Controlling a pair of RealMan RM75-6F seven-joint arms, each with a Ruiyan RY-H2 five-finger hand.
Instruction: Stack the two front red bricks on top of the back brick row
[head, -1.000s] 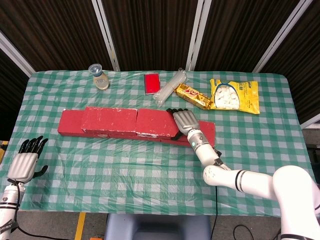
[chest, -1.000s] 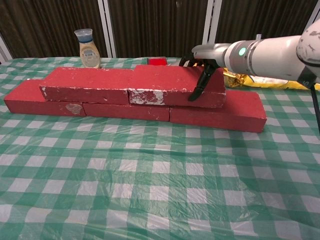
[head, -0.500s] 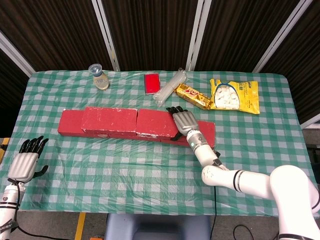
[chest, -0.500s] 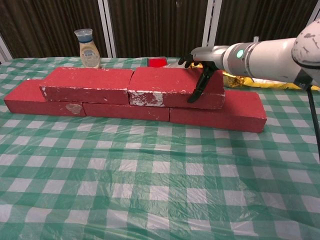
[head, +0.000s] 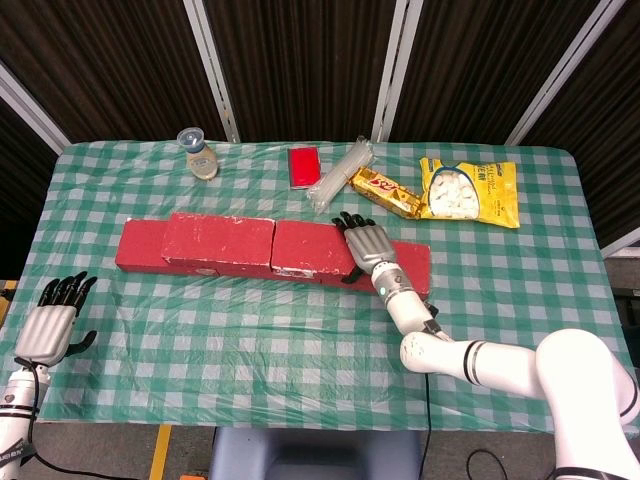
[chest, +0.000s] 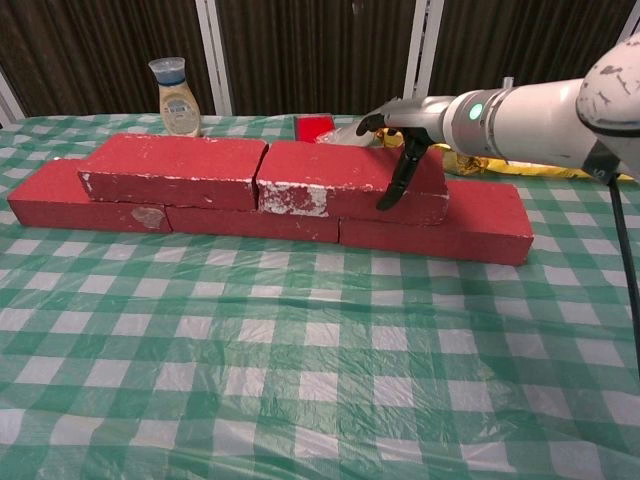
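In the head view, the right hand (head: 367, 243) lies over the right upper brick (head: 312, 246) at frame centre, opening at its end, likely after squaring it against the left upper brick (head: 220, 238); the left hand (head: 52, 322) rests released at lower left. In the chest view, both sit on the bottom brick row (chest: 435, 228), on a green checked tablecloth (chest: 300, 380) before dark panelled walls (chest: 300, 50).

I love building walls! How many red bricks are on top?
2: the left top brick lies free; the right top brick has the right hand on it. Both rest on the bottom row, whose bricks are partly hidden.
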